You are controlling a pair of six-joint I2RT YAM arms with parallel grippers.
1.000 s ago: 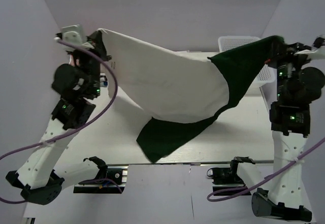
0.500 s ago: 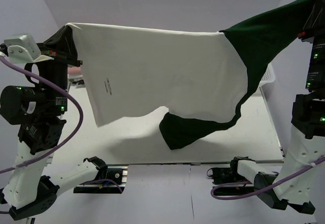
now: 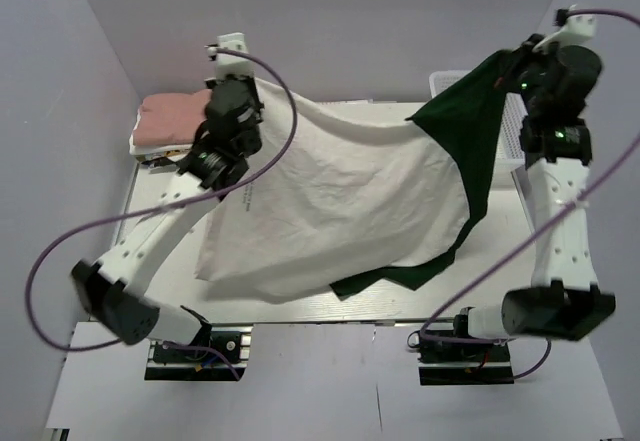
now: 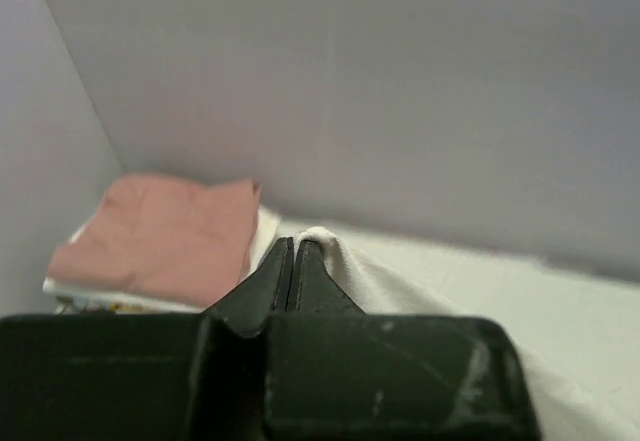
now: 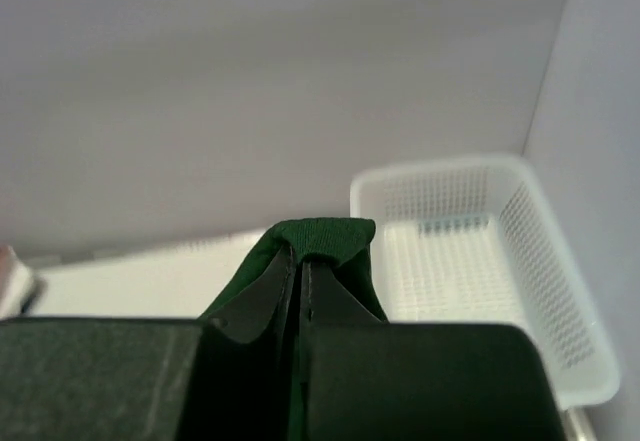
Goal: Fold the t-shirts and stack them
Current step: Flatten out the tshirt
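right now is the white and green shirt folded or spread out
Spread out, not folded: the shirt hangs open between the left gripper and right gripper, each shut on an upper edge.

- Cream-white cloth t-shirt with dark green sleeve [image 3: 340, 201]: the small dark print [image 3: 245, 197] near its left edge is too small to read.
- White plastic mesh basket [image 3: 452, 82]: largely hidden behind that t-shirt's green sleeve.
- Folded dusty-pink shirt [image 3: 168, 121]: the end nearest the t-shirt is hidden by the left arm [image 3: 170, 216].
- White tabletop [image 3: 500, 261]: the middle is covered beneath the t-shirt.
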